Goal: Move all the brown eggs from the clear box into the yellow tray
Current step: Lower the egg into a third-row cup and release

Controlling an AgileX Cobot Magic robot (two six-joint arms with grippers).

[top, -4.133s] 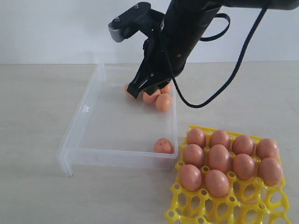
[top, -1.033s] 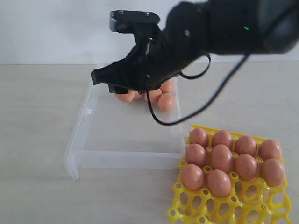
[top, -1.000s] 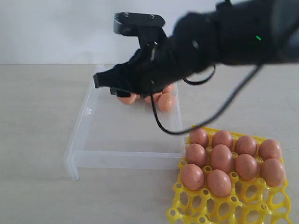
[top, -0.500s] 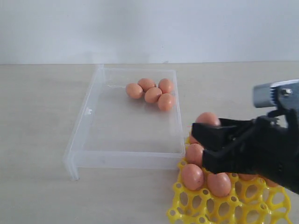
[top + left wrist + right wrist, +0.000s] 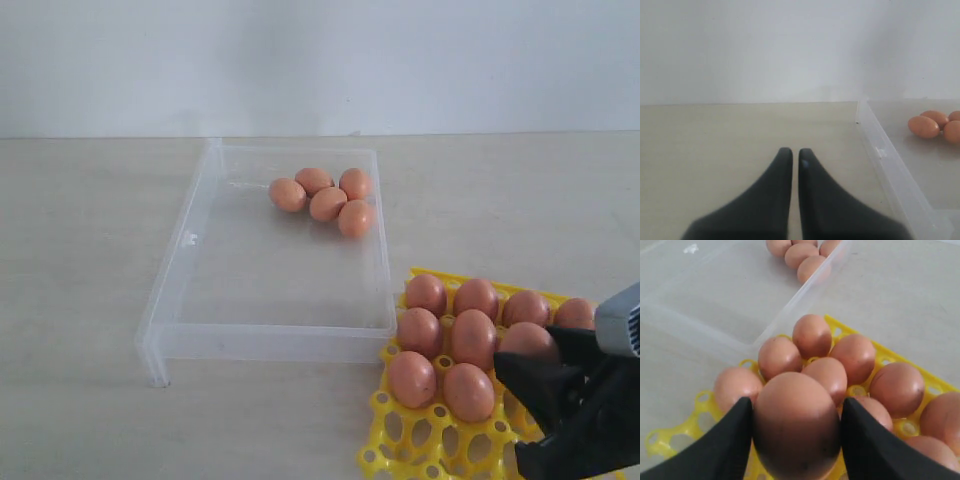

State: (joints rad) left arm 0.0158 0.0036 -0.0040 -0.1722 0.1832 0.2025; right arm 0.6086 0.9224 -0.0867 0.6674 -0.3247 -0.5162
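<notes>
Placement is under way: my right gripper (image 5: pixel 795 407) is pinching a brown egg (image 5: pixel 796 437) just above the yellow tray (image 5: pixel 402 445), and I am judging it needs lowering gently into an empty cup, with five more eggs (image 5: pixel 327 203) waiting in the clear box (image 5: pixel 270 341).

My right pincer (image 5: pixel 510 415), gripping an egg (image 5: pixel 527 338), hides the yellow tray's (image 5: pixel 400 442) right edge; the picture's bottom cuts pincer and tray.
</notes>
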